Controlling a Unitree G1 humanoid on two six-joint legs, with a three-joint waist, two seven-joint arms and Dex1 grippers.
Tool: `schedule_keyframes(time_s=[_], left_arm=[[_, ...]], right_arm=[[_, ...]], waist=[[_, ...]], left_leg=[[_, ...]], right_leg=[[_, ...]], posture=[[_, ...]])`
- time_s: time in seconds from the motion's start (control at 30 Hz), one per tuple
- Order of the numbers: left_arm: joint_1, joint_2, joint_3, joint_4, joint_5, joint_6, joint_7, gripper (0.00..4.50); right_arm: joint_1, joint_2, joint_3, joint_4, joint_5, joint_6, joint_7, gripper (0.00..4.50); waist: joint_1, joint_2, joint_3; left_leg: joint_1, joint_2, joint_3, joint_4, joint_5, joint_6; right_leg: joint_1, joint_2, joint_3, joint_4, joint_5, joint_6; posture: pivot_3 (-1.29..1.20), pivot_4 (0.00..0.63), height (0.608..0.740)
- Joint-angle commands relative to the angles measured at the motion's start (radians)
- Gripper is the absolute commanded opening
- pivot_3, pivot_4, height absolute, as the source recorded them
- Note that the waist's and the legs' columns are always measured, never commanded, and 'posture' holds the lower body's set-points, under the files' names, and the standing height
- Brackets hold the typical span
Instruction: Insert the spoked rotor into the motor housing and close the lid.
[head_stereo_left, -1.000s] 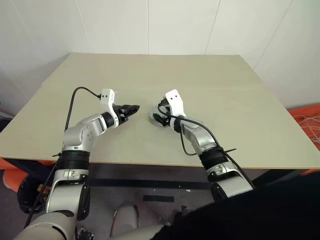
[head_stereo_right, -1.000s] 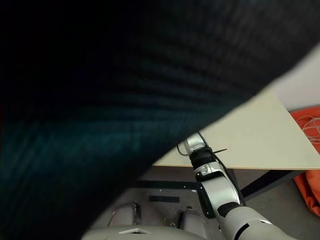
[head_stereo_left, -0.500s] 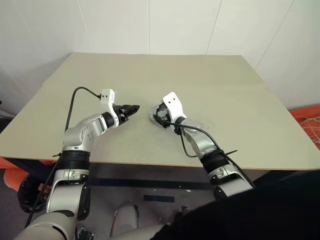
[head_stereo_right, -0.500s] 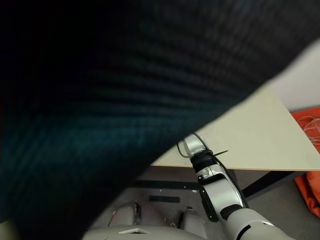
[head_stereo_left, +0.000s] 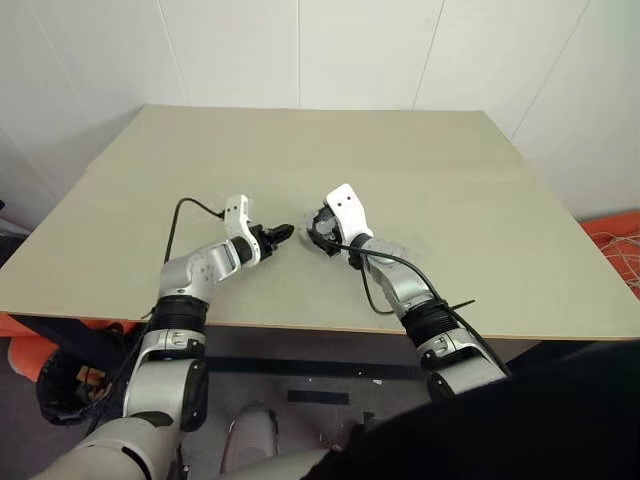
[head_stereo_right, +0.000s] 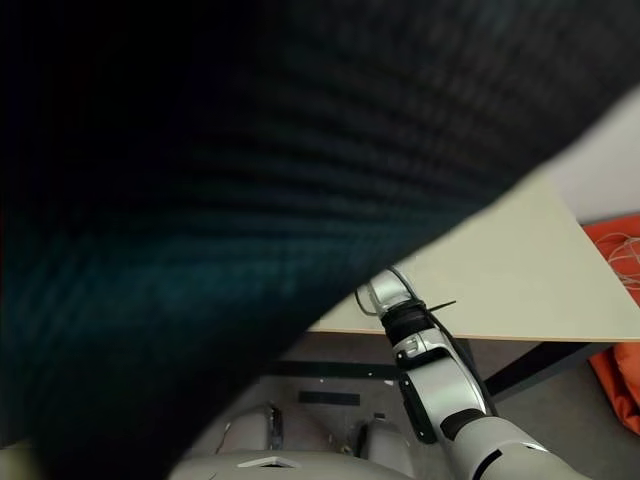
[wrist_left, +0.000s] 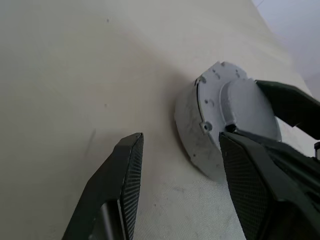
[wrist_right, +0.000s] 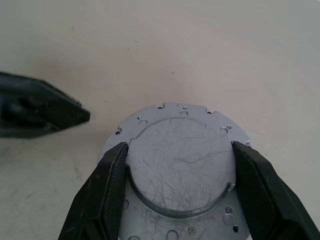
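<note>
Right wrist view had the right claw (wrist_right: 177, 190) spread wide, both fingers (wrist_right: 102, 195) set against opposite sides of the raised round cap of one grey metal disc assembly (wrist_right: 180, 170) on the table (wrist_right: 225, 50), gripping it. Left wrist view showed the left claw (wrist_left: 182, 185) open and empty, low over the table, one finger (wrist_left: 125, 170) apart from the assembly, the other just beside its rim. Left eye view put both claws near frame centre, tips facing each other. Count: two claws, one grey assembly. Rotor, housing and lid could not be told apart.
</note>
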Motion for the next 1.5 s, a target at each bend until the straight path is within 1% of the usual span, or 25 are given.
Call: schedule_keyframes(time_s=[0.03, 0.13, 0.2, 0.3, 0.43, 0.53, 0.6, 0.73, 1.0, 1.37, 1.5], left_arm=[[-0.047, -0.017, 0.005, -0.033, -0.018, 0.006, -0.007, 2.56], [-0.048, -0.026, 0.006, -0.045, -0.023, 0.003, -0.015, 2.56], [-0.050, -0.029, 0.010, -0.053, -0.032, -0.003, -0.027, 2.56], [-0.066, -0.034, 0.026, -0.046, -0.044, -0.009, -0.026, 2.56], [-0.121, -0.053, 0.073, 0.027, -0.056, -0.043, 0.000, 2.56], [-0.143, -0.059, 0.077, 0.064, -0.045, -0.057, -0.003, 2.56], [-0.155, -0.065, 0.083, 0.082, -0.046, -0.055, -0.002, 2.56], [-0.172, -0.068, 0.086, 0.107, -0.041, -0.053, 0.005, 2.56], [-0.177, -0.058, 0.091, 0.106, -0.041, -0.049, 0.007, 2.56], [-0.189, -0.049, 0.102, 0.102, -0.048, -0.042, 0.009, 2.56], [-0.193, -0.057, 0.102, 0.102, -0.051, -0.036, 0.009, 2.56]], right_arm=[[0.022, -0.015, -0.024, -0.024, 0.020, 0.117, 0.023, 3.14], [0.030, -0.015, -0.036, -0.088, 0.057, 0.215, 0.059, 3.14], [0.034, -0.018, -0.046, -0.133, 0.085, 0.291, 0.088, 3.14], [0.037, -0.030, -0.044, -0.158, 0.088, 0.324, 0.103, 3.14], [0.042, -0.037, -0.048, -0.147, 0.076, 0.326, 0.093, 3.14], [0.049, -0.038, -0.043, -0.156, 0.073, 0.329, 0.092, 3.14], [0.051, -0.037, -0.042, -0.161, 0.073, 0.329, 0.089, 3.14], [0.055, -0.037, -0.043, -0.166, 0.070, 0.328, 0.080, 3.14], [0.096, -0.051, -0.022, -0.128, 0.048, 0.295, 0.076, 3.14], [0.135, -0.067, 0.000, -0.073, 0.023, 0.223, 0.070, 3.14], [0.132, -0.070, -0.003, -0.071, 0.023, 0.220, 0.072, 3.14]], waist=[[0.001, 0.000, 0.000], [0.002, 0.000, 0.000], [0.002, 0.000, 0.000], [0.001, 0.000, 0.000], [0.002, -0.001, 0.000], [0.004, 0.000, 0.000], [0.005, 0.000, 0.000], [0.006, 0.000, 0.000], [0.010, 0.000, 0.000], [0.026, -0.001, 0.000], [0.027, 0.000, 0.000]], left_leg=[[-0.001, 0.000, 0.000, 0.000, 0.000, 0.000], [-0.001, 0.000, 0.000, -0.001, 0.000, 0.000], [-0.002, 0.000, 0.000, -0.002, 0.000, 0.001], [-0.004, 0.000, 0.000, -0.003, -0.002, 0.003], [-0.005, -0.001, 0.001, -0.002, -0.004, 0.007], [-0.003, -0.001, 0.001, -0.002, -0.004, 0.007], [0.000, -0.001, 0.001, -0.002, -0.007, 0.011], [0.001, -0.001, 0.001, -0.002, -0.007, 0.011], [0.001, -0.001, 0.000, -0.002, -0.007, 0.011], [0.008, -0.002, 0.000, -0.002, -0.008, 0.013], [0.010, -0.002, 0.000, -0.003, -0.008, 0.013]], right_leg=[[0.000, 0.000, 0.000, 0.000, 0.000, 0.000], [0.000, 0.000, 0.000, -0.001, 0.000, 0.000], [0.000, 0.000, 0.000, -0.003, 0.004, -0.007], [0.001, 0.000, -0.001, -0.010, 0.004, -0.007], [0.001, 0.000, -0.001, -0.012, 0.004, -0.007], [0.003, 0.000, -0.001, -0.012, 0.004, -0.007], [0.008, 0.000, -0.001, -0.013, 0.004, -0.007], [0.009, -0.001, -0.001, -0.014, 0.003, -0.007], [0.011, -0.001, -0.001, -0.014, 0.003, -0.006], [0.017, -0.002, -0.001, -0.015, 0.002, -0.004], [0.019, -0.002, -0.001, -0.015, -0.002, 0.003]], posture=[[0.00, 0.000, 0.740], [0.00, 0.000, 0.740], [0.00, 0.000, 0.740], [0.00, 0.000, 0.740], [0.00, 0.000, 0.740], [0.00, 0.000, 0.740], [0.00, 0.000, 0.740], [0.00, 0.000, 0.740], [0.00, 0.000, 0.740], [0.00, 0.000, 0.740], [0.00, 0.000, 0.740]])
